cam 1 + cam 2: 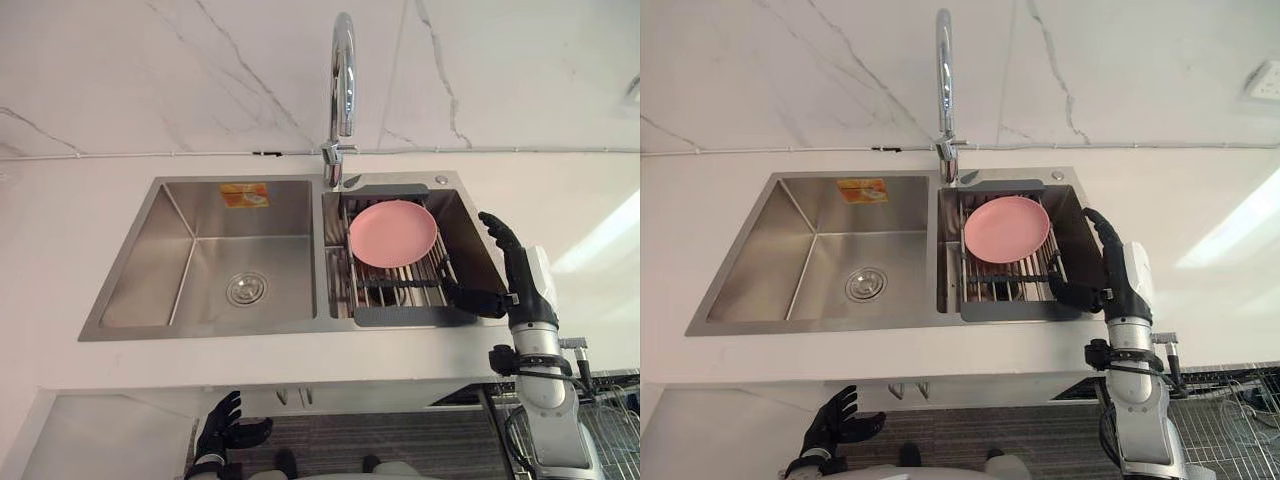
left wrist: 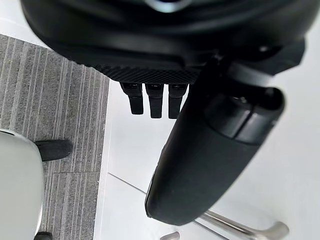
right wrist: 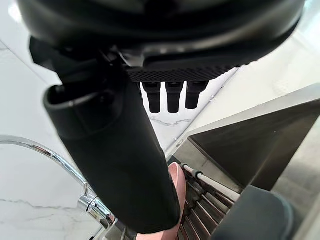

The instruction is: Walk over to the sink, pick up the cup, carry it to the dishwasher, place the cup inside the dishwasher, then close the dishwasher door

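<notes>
Right hand spread wide, grasping nothing, over right edge of sink, thumb toward rack holding pink plate (likely readying reach). Cup: cannot tell where. Left hand relaxed, hanging low.

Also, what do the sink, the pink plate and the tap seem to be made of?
The sink looks like brushed stainless steel: a dull grey sheen with soft reflections. The pink plate is probably plastic, perhaps melamine: even colour, matte surface, no glaze shine; ceramic cannot be excluded. The tap looks like polished chromed metal: it reflects like a mirror.
</notes>
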